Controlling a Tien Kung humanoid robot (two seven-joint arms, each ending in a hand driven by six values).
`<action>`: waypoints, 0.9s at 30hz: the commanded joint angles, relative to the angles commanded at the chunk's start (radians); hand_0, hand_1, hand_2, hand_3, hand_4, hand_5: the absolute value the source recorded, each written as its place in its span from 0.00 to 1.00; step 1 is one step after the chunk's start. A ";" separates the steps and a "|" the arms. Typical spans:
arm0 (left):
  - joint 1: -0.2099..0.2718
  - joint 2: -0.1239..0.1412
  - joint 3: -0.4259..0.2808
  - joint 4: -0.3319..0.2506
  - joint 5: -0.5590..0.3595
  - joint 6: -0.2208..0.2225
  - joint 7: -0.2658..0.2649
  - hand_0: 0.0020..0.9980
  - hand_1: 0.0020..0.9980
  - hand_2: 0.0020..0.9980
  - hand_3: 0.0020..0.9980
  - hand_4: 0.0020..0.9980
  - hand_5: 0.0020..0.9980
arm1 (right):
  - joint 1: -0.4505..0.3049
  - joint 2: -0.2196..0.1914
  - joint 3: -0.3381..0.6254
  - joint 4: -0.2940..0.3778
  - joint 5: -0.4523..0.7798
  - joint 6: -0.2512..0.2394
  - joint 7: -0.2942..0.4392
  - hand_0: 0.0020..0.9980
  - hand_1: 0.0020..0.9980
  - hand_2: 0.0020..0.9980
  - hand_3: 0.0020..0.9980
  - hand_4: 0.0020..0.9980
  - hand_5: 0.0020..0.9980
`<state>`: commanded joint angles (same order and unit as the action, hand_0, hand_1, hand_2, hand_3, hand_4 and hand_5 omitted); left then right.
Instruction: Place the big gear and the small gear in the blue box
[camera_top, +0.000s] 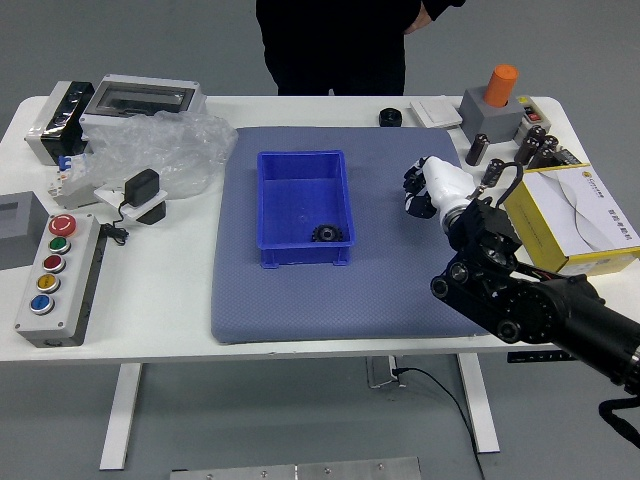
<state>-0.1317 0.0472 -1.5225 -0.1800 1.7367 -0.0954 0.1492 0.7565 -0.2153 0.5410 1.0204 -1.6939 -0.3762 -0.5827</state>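
Note:
My right hand (428, 192), white with black parts, is over the right part of the blue-grey mat, to the right of the box. Whether it holds anything cannot be made out. The blue box (304, 248) stands open on the mat's left half. One black toothed gear (327, 233) lies inside it, near the front right corner. I cannot pick out a second gear for certain; a round black piece (390, 117) sits at the mat's far edge. My left arm is out of view.
A yellow and white carton (590, 262) and several dark cylinders (477, 150) are right of my hand. On the left are a button panel (62, 280) and clear plastic wrap (170, 150). A person in black stands at the far side, one hand at the waist.

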 joint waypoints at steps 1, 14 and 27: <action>0.000 0.000 0.000 0.000 0.000 0.000 0.000 0.76 0.74 0.77 0.81 0.59 0.14 | 0.001 -0.002 0.007 0.013 -0.011 0.001 -0.006 0.70 0.52 0.58 0.60 0.27 0.00; 0.002 0.002 -0.005 0.000 0.006 -0.007 0.002 0.76 0.74 0.77 0.81 0.59 0.13 | 0.008 0.009 0.048 0.212 -0.139 0.017 -0.063 0.72 0.52 0.58 0.60 0.26 0.00; 0.008 -0.002 -0.009 0.000 0.014 -0.013 0.006 0.76 0.74 0.77 0.81 0.59 0.13 | -0.024 0.111 0.023 0.303 -0.194 0.005 -0.063 0.75 0.52 0.58 0.60 0.27 0.00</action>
<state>-0.1234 0.0454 -1.5315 -0.1800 1.7504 -0.1086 0.1549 0.7326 -0.1041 0.5641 1.3230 -1.8880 -0.3707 -0.6454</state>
